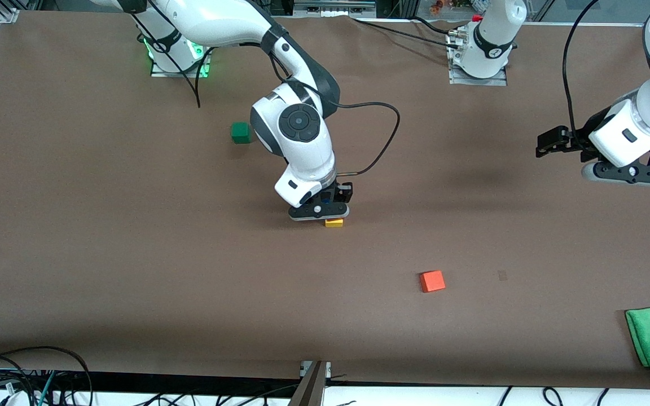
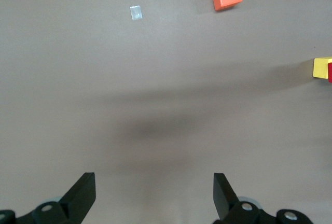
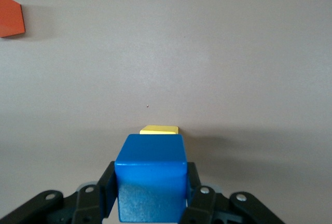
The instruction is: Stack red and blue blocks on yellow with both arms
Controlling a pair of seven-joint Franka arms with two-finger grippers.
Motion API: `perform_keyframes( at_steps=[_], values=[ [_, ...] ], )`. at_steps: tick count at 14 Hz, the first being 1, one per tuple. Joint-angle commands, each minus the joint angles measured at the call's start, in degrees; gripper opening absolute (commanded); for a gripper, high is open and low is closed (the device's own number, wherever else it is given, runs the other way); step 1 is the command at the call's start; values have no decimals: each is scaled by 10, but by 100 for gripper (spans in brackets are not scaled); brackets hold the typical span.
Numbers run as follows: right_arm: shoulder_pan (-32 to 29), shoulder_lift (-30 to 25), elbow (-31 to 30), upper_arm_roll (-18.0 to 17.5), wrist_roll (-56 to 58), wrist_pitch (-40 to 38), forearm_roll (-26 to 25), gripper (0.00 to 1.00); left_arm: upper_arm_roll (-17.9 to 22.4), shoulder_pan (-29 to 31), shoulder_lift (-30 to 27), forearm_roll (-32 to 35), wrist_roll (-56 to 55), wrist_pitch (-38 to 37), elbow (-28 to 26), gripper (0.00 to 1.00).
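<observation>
1. The green block (image 1: pixel 240 132) sits toward the right arm's end of the table, clear of the work; leave it alone.
2. The right gripper (image 1: pixel 320 212) is clamped on the blue block (image 3: pixel 150 176), low over the stack at the table's middle. The yellow block (image 1: pixel 334 223) peeks out beneath, with a sliver of the red block (image 2: pixel 330 72) on it in the left wrist view.
3. Judged from this, blue goes on top: centre it squarely, lower gently, release only once it rests flat.
4. The orange block (image 1: pixel 432 281) lies nearer the camera, unneeded.
5. The left gripper (image 2: pixel 154 195) waits with fingers apart, raised over its own end of the table.
</observation>
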State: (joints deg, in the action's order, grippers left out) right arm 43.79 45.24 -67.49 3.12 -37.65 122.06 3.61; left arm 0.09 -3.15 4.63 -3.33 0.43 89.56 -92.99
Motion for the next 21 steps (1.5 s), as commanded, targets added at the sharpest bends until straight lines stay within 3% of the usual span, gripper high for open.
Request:
perform_keyframes(
  at_steps=[1,6,8,10,15,16,17,21],
  values=[
    [13,12,15,8,-9,5,-2,31,-2,4,-17,24,-6,6,-11,100],
    [22,21,16,10,-12,20,-2,31,11,24,10,19,5,28,-24,100],
    [22,23,16,10,-12,20,-3,31,11,24,6,16,-8,47,-41,100],
    [21,24,15,10,-11,20,-13,31,11,22,0,-15,-61,46,-32,100],
    [21,24,15,10,-11,19,-18,32,7,11,-39,-9,-65,38,-12,100],
    [22,24,15,10,-12,20,-18,52,7,10,-41,-8,-65,23,4,100],
    [22,24,15,10,-12,20,-19,100,9,10,-38,-7,-65,5,29,100],
    [21,20,29,11,-10,12,-19,100,11,10,-31,-6,-64,-46,76,100]
  ],
)
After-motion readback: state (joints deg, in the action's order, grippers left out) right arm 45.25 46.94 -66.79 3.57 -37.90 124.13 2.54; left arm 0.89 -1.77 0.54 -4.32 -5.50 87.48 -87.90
